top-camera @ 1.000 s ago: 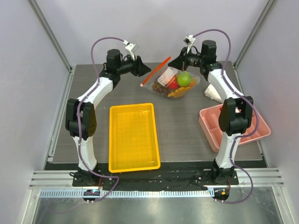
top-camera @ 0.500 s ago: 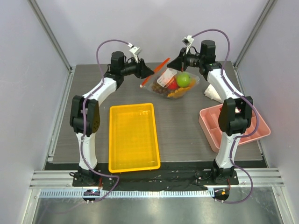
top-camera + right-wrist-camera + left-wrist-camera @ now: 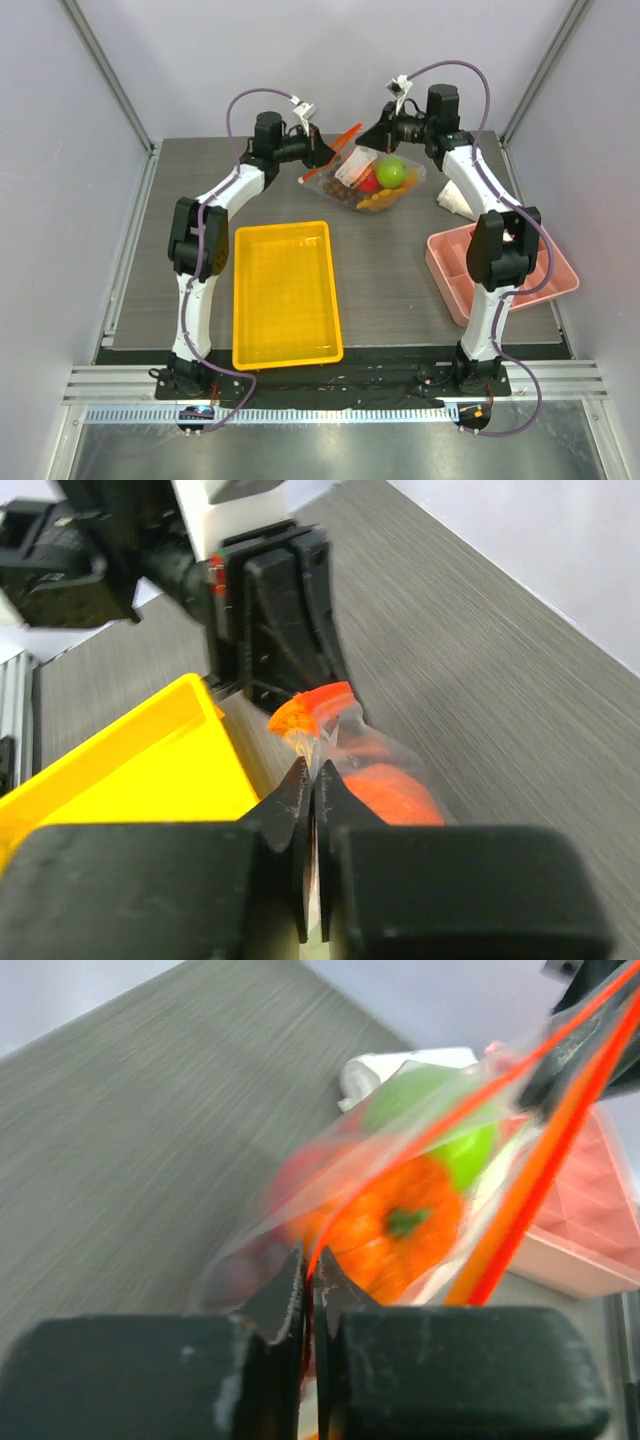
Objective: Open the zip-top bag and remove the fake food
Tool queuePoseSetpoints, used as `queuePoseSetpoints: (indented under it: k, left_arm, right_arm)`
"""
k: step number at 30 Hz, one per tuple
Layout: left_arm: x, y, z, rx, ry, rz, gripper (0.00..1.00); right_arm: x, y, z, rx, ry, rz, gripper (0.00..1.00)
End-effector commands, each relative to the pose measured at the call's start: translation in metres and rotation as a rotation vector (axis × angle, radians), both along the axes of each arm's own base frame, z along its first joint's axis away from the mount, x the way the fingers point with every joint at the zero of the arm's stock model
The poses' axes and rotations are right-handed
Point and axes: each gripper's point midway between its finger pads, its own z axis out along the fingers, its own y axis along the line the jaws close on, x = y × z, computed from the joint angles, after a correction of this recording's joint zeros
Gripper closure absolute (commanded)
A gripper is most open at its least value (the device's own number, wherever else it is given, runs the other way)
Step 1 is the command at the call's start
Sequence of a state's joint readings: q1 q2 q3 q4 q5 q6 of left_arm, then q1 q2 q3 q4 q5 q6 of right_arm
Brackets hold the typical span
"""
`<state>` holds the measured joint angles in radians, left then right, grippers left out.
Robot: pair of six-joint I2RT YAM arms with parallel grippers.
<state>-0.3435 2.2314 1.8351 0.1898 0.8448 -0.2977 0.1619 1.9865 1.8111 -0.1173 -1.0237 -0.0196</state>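
while fake food (image 3: 392,173) fills it, the zip-top bag (image 3: 340,184) is pinched twice
left gripper (image 3: 308,1282) and right gripper (image 3: 310,792) each squeeze its mouth; pumpkin (image 3: 400,1226) just beyond left fingertips

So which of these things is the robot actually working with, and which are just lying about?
In the job: zip-top bag, fake food inside it, left tool and right tool, both pinching the bag's mouth.
Lying about: yellow tray, pink tray, white cloth roll.

The left claw (image 3: 308,1268) pinches the zip-top bag (image 3: 250,1232) holding an orange pumpkin (image 3: 400,1228).
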Motion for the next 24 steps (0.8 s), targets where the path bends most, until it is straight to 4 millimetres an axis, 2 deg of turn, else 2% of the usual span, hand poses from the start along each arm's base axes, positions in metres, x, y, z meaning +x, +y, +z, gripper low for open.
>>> queuePoseSetpoints:
  k: [1, 3, 4, 5, 6, 7, 8, 9, 10, 11, 12, 13, 14, 17, 18, 19, 20, 22, 23, 24]
  left_arm:
    - [-0.007, -0.014, 0.038, -0.116, 0.025, -0.028, 1.00]
    - [-0.007, -0.014, 0.051, -0.161, 0.056, 0.001, 1.00]
    - [-0.005, -0.014, 0.058, -0.198, 0.123, 0.045, 1.00]
    - [-0.005, -0.015, 0.060, -0.219, 0.160, 0.066, 1.00]
    - [-0.005, -0.014, 0.067, -0.242, 0.188, 0.094, 1.00]
    - [0.003, -0.010, 0.070, -0.293, 0.282, 0.181, 1.00]
    - [0.004, -0.007, 0.057, -0.302, 0.352, 0.222, 1.00]
    - [0.003, -0.005, 0.063, -0.340, 0.372, 0.244, 1.00]
    - [0.001, -0.006, 0.060, -0.375, 0.434, 0.264, 1.00]
    - [0.003, -0.004, 0.060, -0.403, 0.450, 0.299, 1.00]
    - [-0.002, -0.006, 0.053, -0.420, 0.454, 0.297, 1.00]
    - [-0.008, -0.011, 0.055, -0.432, 0.461, 0.287, 1.00]
    - [-0.010, -0.014, 0.054, -0.448, 0.476, 0.293, 1.00]
    - [-0.022, -0.026, 0.052, -0.457, 0.491, 0.282, 1.00]
    - [-0.024, -0.028, 0.049, -0.461, 0.502, 0.284, 1.00]
    - [-0.030, -0.031, 0.055, -0.476, 0.494, 0.276, 1.00]
    - [-0.032, -0.031, 0.059, -0.494, 0.501, 0.280, 1.00]
    - [-0.037, -0.033, 0.058, -0.512, 0.500, 0.306, 1.00]
    - [-0.040, -0.033, 0.067, -0.528, 0.494, 0.307, 1.00]
    - [-0.042, -0.035, 0.069, -0.542, 0.501, 0.315, 1.00]
  right_arm:
    - [0.022, -0.008, 0.043, -0.017, -0.069, -0.146, 0.76]
    - [0.033, -0.016, 0.040, -0.023, 0.022, -0.258, 0.60]
    - [0.043, -0.024, 0.035, -0.015, 0.088, -0.353, 0.39]
    - [0.046, -0.029, 0.027, -0.019, 0.150, -0.405, 0.33]
    - [0.050, -0.033, 0.030, -0.011, 0.182, -0.459, 0.30]
    - [0.061, -0.048, 0.022, -0.007, 0.251, -0.591, 0.27]
    - [0.058, -0.056, 0.010, -0.030, 0.324, -0.654, 0.26]
    - [0.059, -0.061, 0.010, -0.030, 0.358, -0.709, 0.26]
    - [0.059, -0.075, 0.013, -0.020, 0.383, -0.813, 0.18]
    - [0.054, -0.080, 0.012, -0.024, 0.408, -0.850, 0.18]
    - [0.050, -0.087, 0.003, -0.041, 0.425, -0.889, 0.18]
    - [0.046, -0.093, 0.007, -0.045, 0.416, -0.928, 0.17]
    - [0.040, -0.108, 0.010, -0.056, 0.405, -1.013, 0.16]
    - [0.019, -0.112, 0.021, -0.074, 0.380, -1.044, 0.14]
    - [0.013, -0.108, 0.022, -0.080, 0.380, -1.036, 0.14]
    - [0.008, -0.103, 0.021, -0.088, 0.378, -1.025, 0.14]
    - [-0.001, -0.088, 0.014, -0.109, 0.388, -0.995, 0.14]
    - [-0.016, -0.074, 0.021, -0.106, 0.370, -0.960, 0.16]
    - [-0.020, -0.072, 0.015, -0.119, 0.368, -0.975, 0.18]
    - [-0.029, -0.063, 0.022, -0.109, 0.350, -0.965, 0.21]
